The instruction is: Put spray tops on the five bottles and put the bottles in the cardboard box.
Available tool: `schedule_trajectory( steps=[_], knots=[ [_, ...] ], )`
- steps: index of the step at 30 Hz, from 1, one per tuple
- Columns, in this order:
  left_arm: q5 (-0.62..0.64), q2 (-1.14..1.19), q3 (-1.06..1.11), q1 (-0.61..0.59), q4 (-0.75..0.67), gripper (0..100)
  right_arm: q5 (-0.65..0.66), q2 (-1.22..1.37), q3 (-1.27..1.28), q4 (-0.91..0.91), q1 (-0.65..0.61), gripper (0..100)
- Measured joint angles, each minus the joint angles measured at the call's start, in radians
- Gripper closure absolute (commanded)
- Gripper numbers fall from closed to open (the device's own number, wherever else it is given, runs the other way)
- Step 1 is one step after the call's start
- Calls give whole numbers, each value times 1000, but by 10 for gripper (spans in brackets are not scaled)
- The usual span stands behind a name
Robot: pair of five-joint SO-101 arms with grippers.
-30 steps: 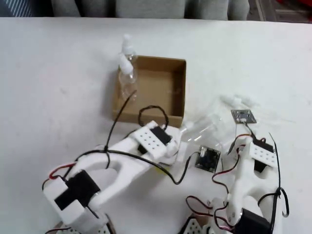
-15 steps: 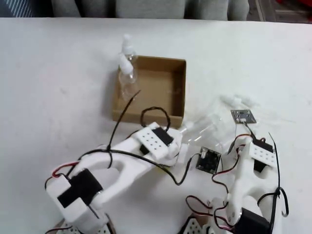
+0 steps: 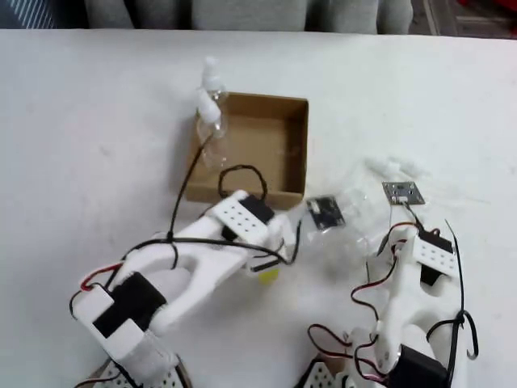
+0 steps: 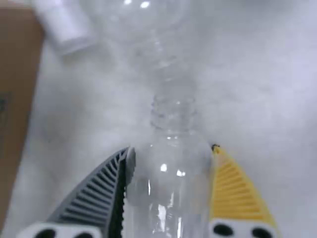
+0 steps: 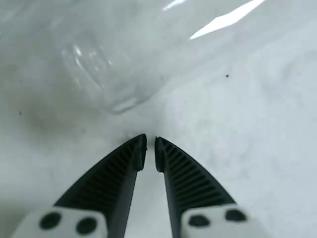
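My left gripper [image 4: 171,153] is shut on a clear uncapped bottle [image 4: 171,188], grey finger on one side, yellow on the other, with the open neck [image 4: 171,111] pointing away. Beyond it lie another clear bottle [image 4: 148,34] and a white spray top [image 4: 62,22], beside the cardboard box [image 4: 12,74]. From above, the left arm [image 3: 238,217] sits just in front of the box [image 3: 266,101]. A bottle with a spray top [image 3: 210,113] stands at the box's far left corner. My right gripper [image 5: 150,145] is shut on nothing, low over the table, with a clear bottle [image 5: 99,64] lying just past it.
Several clear bottles and wrapping [image 3: 359,206] lie in a heap right of the box, between the two arms. The right arm [image 3: 420,267] stands at the front right, with loose cables around both arm bases. Bare white table [image 3: 97,121] stretches to the left and far side.
The left arm has swung away from the front edge toward the box's near wall, carrying its bottle along; its wrist camera now sits by the box's right front corner. The right arm kept still.
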Motion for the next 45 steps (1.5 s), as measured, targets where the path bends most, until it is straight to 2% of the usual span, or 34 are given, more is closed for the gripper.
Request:
schedule_trajectory(
  steps=[8, 14, 20, 22, 28, 31, 35, 41, 45],
  knots=[
    [264, -48, 32, -157, 100, 980, 0, 0, 0, 0, 0, 984],
    [324, -239, 247, -256, 38, 980, 0, 0, 9, 0, 0, 984],
    [327, -334, 334, -387, 2, 978, 0, 0, 9, 0, 0, 984],
    [327, -334, 334, -428, 2, 948, 0, 0, 9, 0, 0, 984],
    [328, -334, 334, -496, -5, 680, 0, 0, 11, 0, 0, 984],
    [328, -334, 334, -508, -5, 603, 0, 0, 11, 0, 0, 984],
    [327, -334, 334, -512, -5, 631, 0, 0, 11, 0, 0, 984],
    [164, -334, 334, -520, -5, 675, 0, 0, 11, 0, 0, 984],
    [110, -327, 331, -520, -5, 675, 0, 0, 11, 0, 0, 984]
  ],
)
